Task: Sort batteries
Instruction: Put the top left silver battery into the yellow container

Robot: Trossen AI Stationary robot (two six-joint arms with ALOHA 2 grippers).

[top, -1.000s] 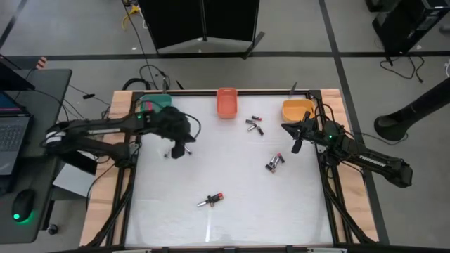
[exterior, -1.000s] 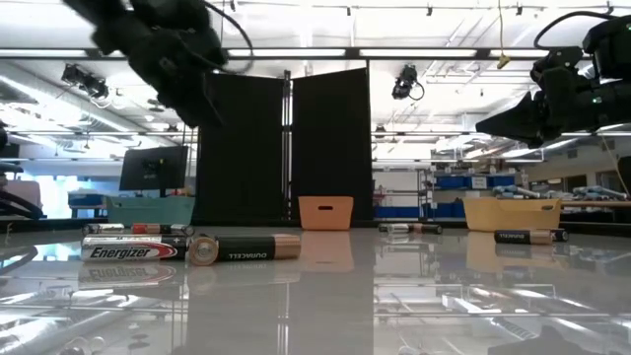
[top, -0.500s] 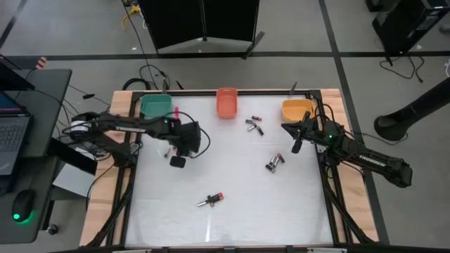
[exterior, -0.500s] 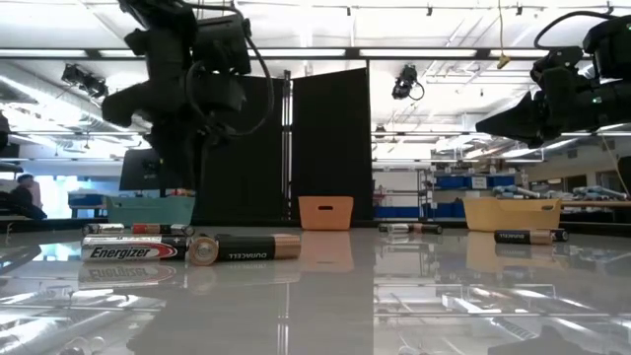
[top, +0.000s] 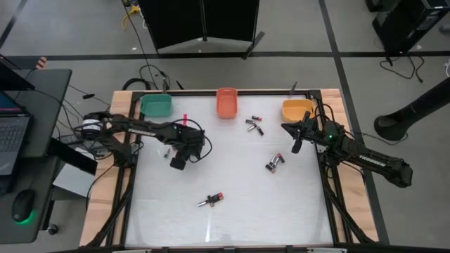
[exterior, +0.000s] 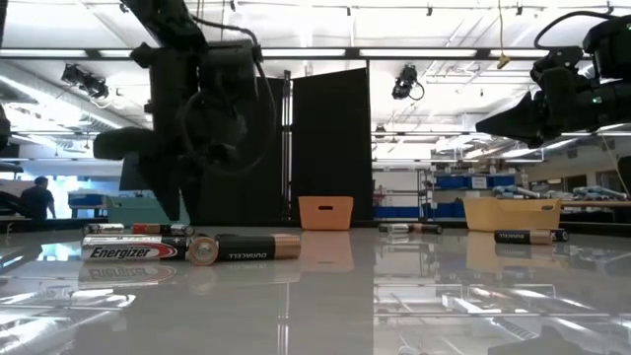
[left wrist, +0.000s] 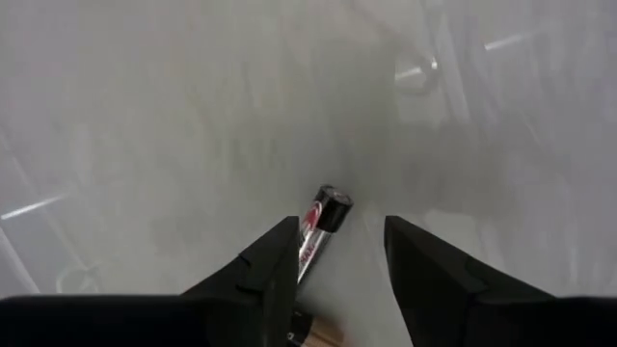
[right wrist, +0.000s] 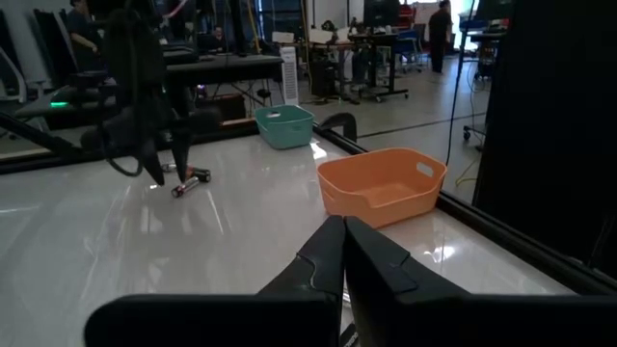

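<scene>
Three bins line the table's [top: 232,211] far edge: green bin [top: 155,106], orange bin [top: 226,102], yellow bin [top: 296,109]. No contents are discernible in any of them. The batteries [top: 210,201] lie scattered on the table, dark cylinders, some red-ended. The left claw [top: 178,162], fingers parted and empty, hangs over the table's left side. The right claw [top: 296,145], fingers closed and empty, waits near the yellow bin.

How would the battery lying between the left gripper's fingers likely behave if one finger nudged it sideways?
The battery is a smooth cylinder lying flat, so it would probably roll. The table looks glossy, so it may slide. The left gripper straddles it, open.
</scene>
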